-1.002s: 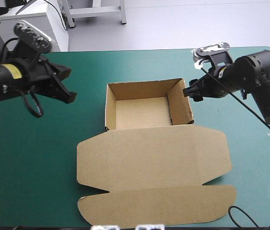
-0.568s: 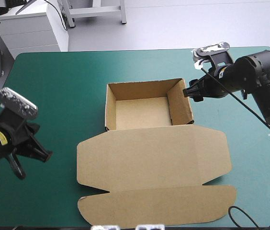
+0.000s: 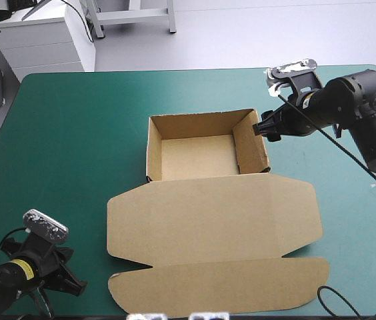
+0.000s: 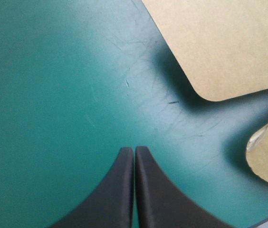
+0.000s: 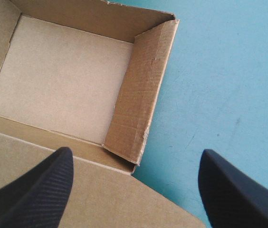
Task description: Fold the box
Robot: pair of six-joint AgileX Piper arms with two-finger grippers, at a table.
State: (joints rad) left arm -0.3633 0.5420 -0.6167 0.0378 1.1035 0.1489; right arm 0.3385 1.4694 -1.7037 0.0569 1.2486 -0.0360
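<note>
The box (image 3: 201, 157) is set mid-desk (image 3: 75, 133), walls raised, lid flat. The left gripper (image 3: 76, 288), closed and empty, has been drawn back to the near left corner. The right gripper (image 3: 266, 127) is held wide apart at the right wall, so the folding is judged nearly done.

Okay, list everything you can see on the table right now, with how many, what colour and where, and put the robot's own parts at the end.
box: one, brown, middle of the table; an open tray with walls raised, its lid lying flat toward the near edge.
table: one, teal-green cover, beneath everything.
left gripper: one, black fingers, shut on nothing, over bare cover at the table's near left corner, just short of the lid's rounded corners.
right gripper: one, black fingers, open and holding nothing, beside the tray's right wall near its far corner.
</note>
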